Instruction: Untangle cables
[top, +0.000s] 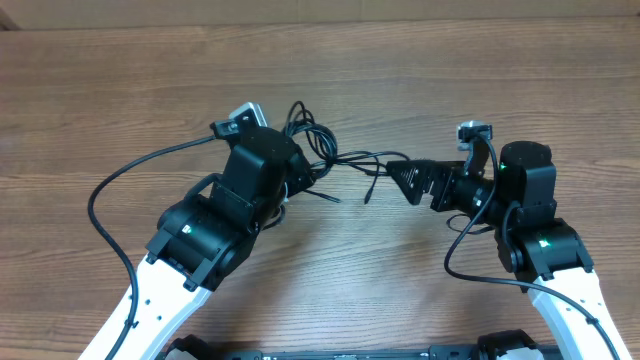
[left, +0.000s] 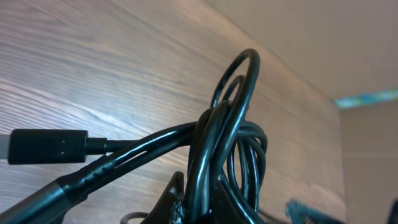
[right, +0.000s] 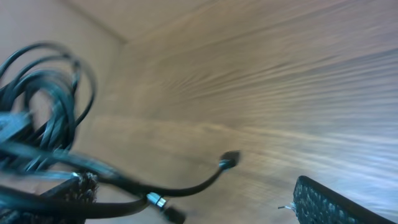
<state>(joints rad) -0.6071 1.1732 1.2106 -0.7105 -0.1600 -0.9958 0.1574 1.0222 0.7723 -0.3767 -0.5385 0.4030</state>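
Left hand (top: 297, 172): pressed into the bunch of cables (top: 318, 148). Its own camera shows the loops (left: 230, 137) rising right in front of the lens, and the fingers are closed on them.
Right hand (top: 408, 176): fingers spread well apart in its own blurred view. One finger pad (right: 329, 202) stands clear, and a strand with a metal collar (right: 155, 200) lies against the opposite side, so nothing looks clamped.
Where the cables are: above the middle of the worktop (top: 450, 80), between the two arms. Several loops are stacked at the left hand, and one strand runs across to the right hand.
Loose ends: a flat plug (left: 46, 146) juts out beside the loops; another short tail ends in a small plug (right: 230, 159) between the hands.
Step in hand, as I judge it: draw one strand out of the bunch while the other side anchors it.
Doing it well: close the right hand on the single strand near its collar, not on two cords. Keep the left side firm and high, and pull slowly and level, away from the bunch.
Risk: a plug snagging inside a loop would tighten the knot.
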